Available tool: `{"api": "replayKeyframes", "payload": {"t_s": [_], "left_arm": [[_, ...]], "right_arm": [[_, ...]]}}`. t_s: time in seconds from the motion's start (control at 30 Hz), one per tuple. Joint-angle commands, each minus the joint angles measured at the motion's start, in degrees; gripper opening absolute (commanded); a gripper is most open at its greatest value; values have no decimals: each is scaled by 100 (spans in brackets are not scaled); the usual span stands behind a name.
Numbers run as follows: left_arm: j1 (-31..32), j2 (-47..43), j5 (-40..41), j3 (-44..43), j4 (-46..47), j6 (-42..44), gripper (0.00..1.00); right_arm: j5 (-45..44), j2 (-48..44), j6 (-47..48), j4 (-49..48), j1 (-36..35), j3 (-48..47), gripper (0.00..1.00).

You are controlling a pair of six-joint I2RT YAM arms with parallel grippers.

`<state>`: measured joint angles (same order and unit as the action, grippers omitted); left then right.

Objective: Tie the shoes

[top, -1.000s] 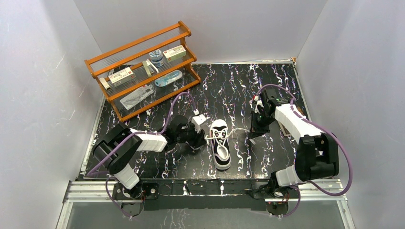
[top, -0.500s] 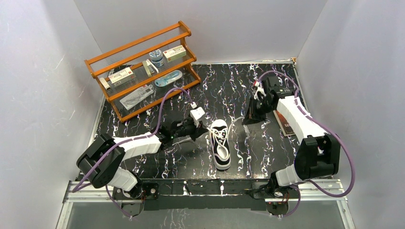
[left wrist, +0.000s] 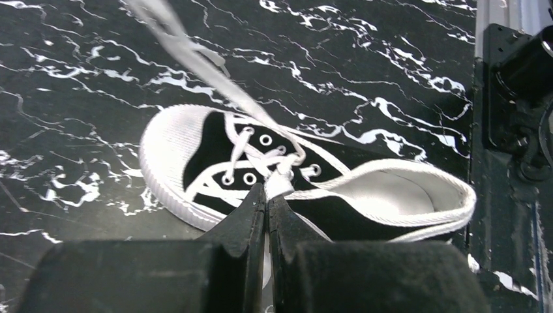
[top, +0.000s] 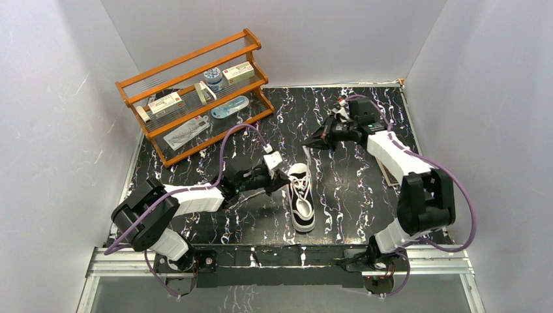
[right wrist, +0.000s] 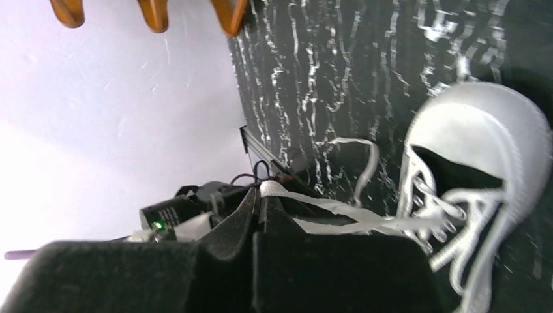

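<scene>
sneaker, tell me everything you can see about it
The sneaker is a black canvas-looking low-top with a white ribbed toe cap, white sole and pale lining. It stands upright on its sole on the black marbled table, toe pointing away from the arm bases. Its white laces are threaded but untied. The left gripper has its jaws shut on one lace beside the eyelets; the right gripper has its jaws shut on the other, stretched away from the shoe.

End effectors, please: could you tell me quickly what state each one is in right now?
Left end effector: closed on a white lace beside the shoe's eyelets.
Right end effector: closed on the other lace, stretched out from the shoe.
</scene>
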<state>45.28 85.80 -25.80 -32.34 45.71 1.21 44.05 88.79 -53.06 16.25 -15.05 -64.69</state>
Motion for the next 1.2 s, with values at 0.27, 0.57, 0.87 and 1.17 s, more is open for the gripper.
{"api": "replayKeyframes", "payload": {"t_s": [0.27, 0.57, 0.87, 1.17], "left_arm": [[124, -708, 784, 720, 196, -521, 0], [123, -1268, 1170, 1359, -553, -601, 0], [124, -1359, 1059, 1959, -330, -1078, 0], [128, -786, 814, 1936, 236, -1014, 0]], "right_arm": [[-1542, -822, -6, 386, 5, 42, 0], [-4734, -1691, 1118, 3160, 545, 799, 0], [-6213, -1164, 1050, 3385, 648, 1678, 0], [-6400, -568, 1317, 3301, 810, 1637, 0]]}}
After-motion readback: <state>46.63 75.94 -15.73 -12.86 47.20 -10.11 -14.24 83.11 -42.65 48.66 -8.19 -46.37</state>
